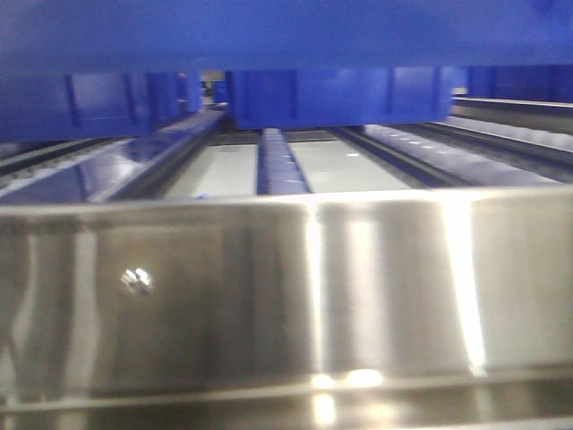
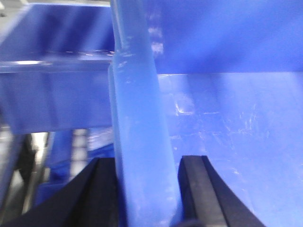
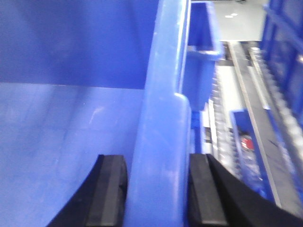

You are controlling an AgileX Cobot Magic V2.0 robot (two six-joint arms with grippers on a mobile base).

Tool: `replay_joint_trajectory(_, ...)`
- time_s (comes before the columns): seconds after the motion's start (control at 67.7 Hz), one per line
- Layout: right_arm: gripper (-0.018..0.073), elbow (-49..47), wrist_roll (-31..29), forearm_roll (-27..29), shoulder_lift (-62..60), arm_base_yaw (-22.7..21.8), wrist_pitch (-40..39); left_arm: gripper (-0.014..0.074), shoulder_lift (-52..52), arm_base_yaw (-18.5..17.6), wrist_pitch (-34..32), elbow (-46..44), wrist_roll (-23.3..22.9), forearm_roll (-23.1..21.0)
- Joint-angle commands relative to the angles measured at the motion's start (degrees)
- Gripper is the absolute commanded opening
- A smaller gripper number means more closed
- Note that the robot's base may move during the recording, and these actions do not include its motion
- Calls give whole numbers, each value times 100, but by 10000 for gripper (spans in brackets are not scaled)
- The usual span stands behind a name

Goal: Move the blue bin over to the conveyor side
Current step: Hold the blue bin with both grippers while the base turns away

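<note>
Evidently the blue bin [image 1: 286,31] hangs aloft, spanning the top of the front view above the steel panel [image 1: 286,296] (its screw [image 1: 137,280] shows), with a gap seen under it. The left pincer [image 2: 147,187] pinches one wall and the right pincer [image 3: 156,189] another, pads [image 3: 111,189] on both faces. Carrying it well likely means both arms travelling level at a matched pace, so neither grip twists; the roller conveyor is visible.
</note>
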Motion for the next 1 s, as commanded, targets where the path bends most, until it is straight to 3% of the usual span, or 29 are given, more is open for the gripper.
replay_joint_trajectory(0.0, -88, -118, -191, -513, -120, -30, -704, -20, -86, 9, -613, -93, 136, 125)
replay_joint_trajectory(0.989, -88, -118, -191, -513, -120, -30, -704, -20, -86, 9, -613, -93, 136, 125)
